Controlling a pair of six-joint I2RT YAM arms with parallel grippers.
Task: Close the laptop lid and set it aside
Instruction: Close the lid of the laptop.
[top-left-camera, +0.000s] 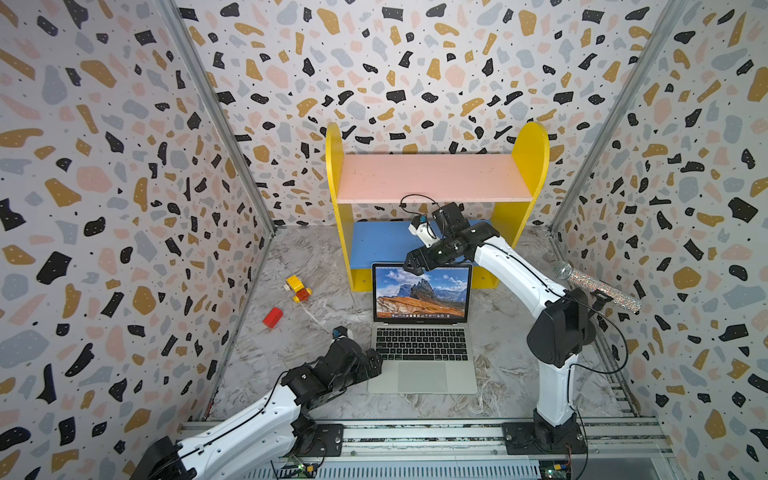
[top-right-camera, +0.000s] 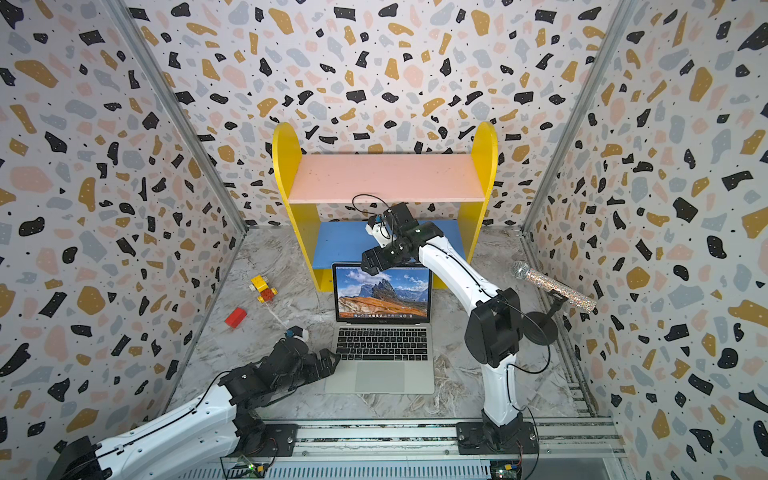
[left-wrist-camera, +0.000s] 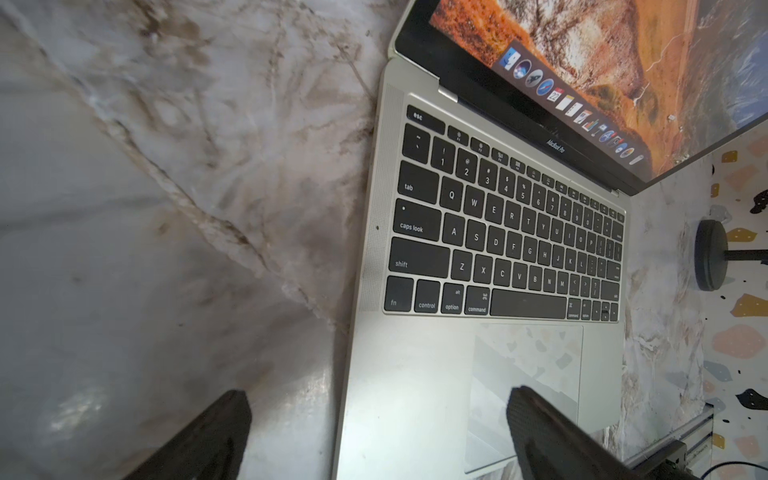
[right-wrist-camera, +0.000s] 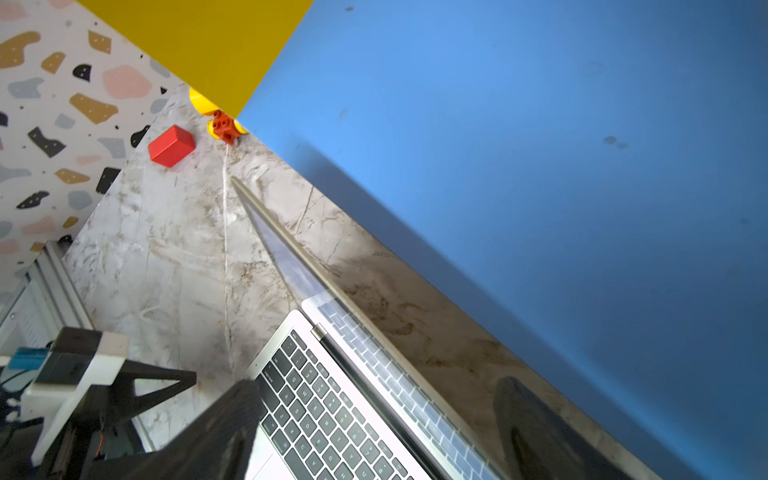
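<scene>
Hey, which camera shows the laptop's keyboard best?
The left wrist view: the keyboard is close and whole, key labels legible. Both top views show it far smaller; the right wrist view catches only part of it.

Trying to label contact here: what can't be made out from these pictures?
- lid: outer face hidden in every view; the top views face its screen.
- right hand: overlaps the lid's top edge in both top views; touching or not cannot be told.
- left hand: fingers cut off by the left wrist view's edge; contact with the laptop unclear.
- toy car: partly behind the shelf, right wrist view.
</scene>
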